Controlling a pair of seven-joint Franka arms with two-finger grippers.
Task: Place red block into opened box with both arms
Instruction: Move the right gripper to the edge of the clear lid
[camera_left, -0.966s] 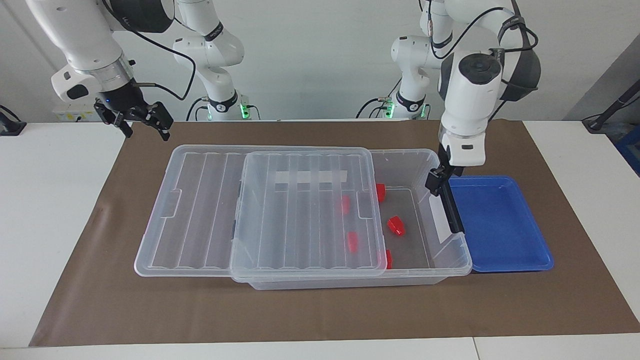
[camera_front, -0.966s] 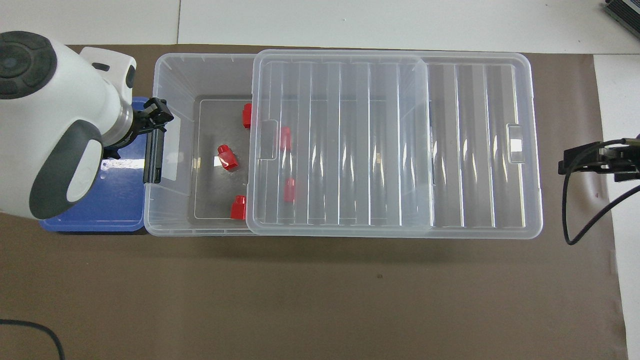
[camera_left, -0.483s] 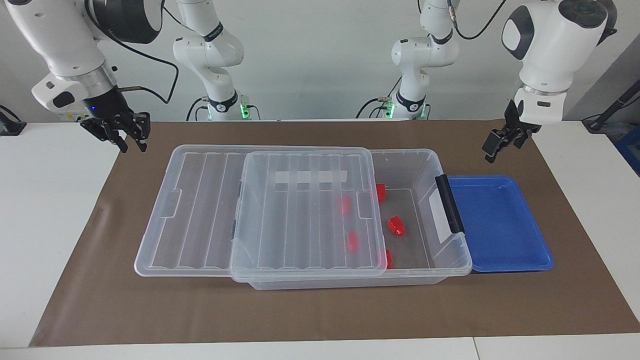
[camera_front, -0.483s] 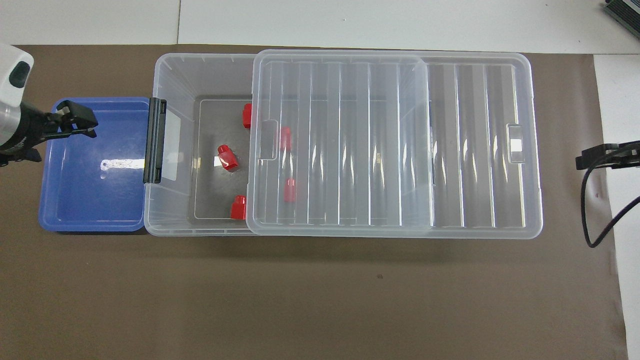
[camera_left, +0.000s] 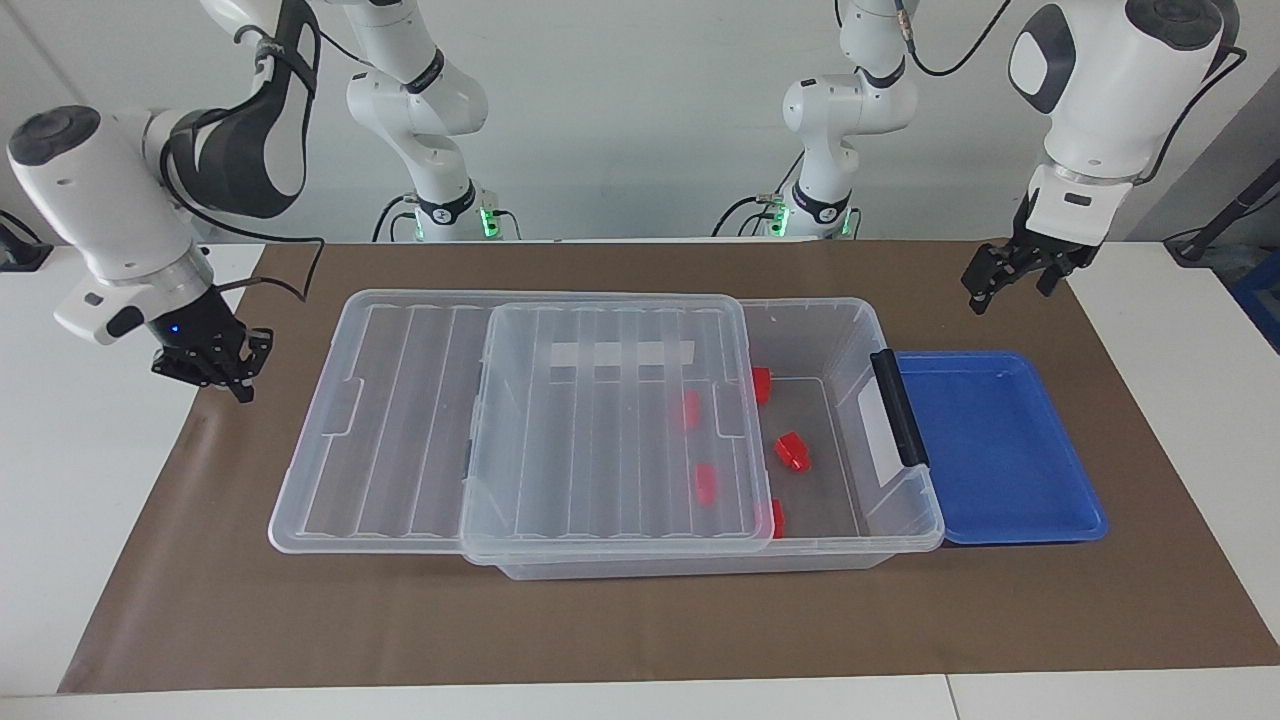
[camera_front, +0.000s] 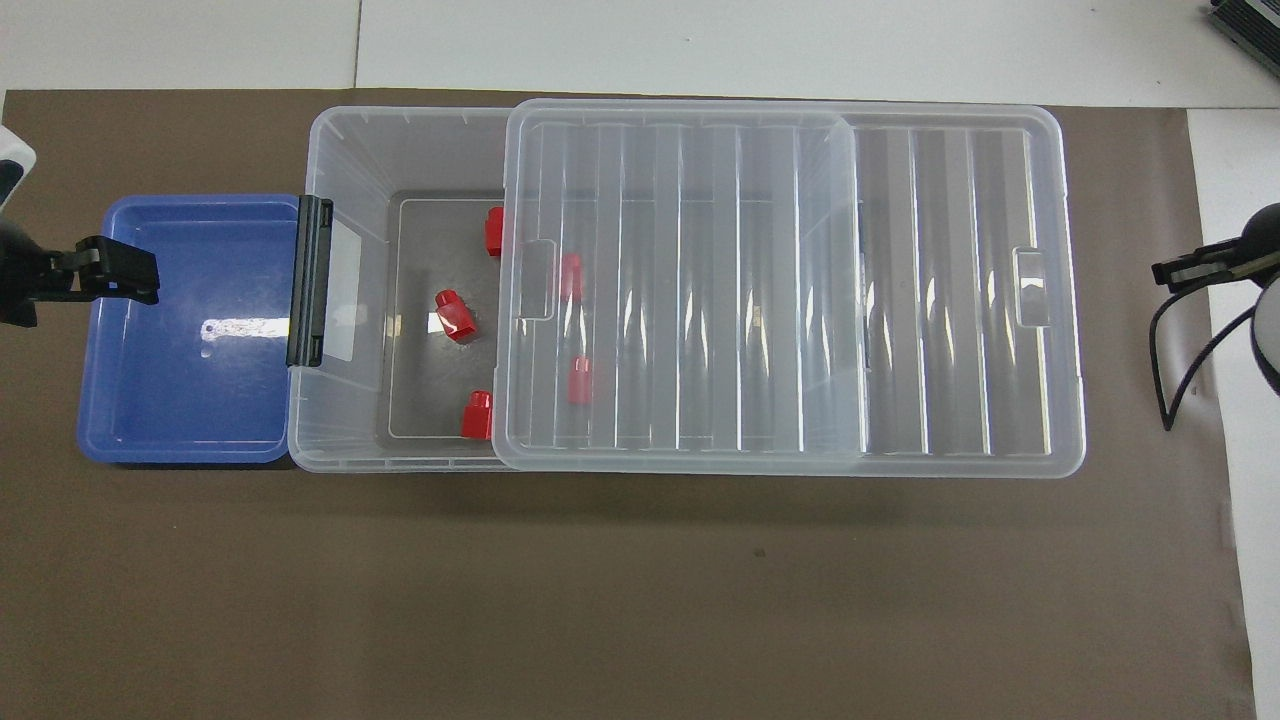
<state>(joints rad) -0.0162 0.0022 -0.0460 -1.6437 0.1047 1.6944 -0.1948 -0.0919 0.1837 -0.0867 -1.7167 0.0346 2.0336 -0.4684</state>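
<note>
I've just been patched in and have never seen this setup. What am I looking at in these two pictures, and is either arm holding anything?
These are two white robot arms at a table, each ending in a small black two-finger gripper. One picture looks across the table at the robots; the other looks steeply down from above their end.

On the brown mat lies a clear box, its ribbed lid slid toward the right arm's end, so part of the box is open. Five red blocks lie inside; one sits in the open part, others show under or at the lid's edge. A blue tray touches the box at the left arm's end; nothing shows in it.

The left gripper is open, up over the mat beside the tray. The right gripper is shut, holding nothing, over the mat's edge.
</note>
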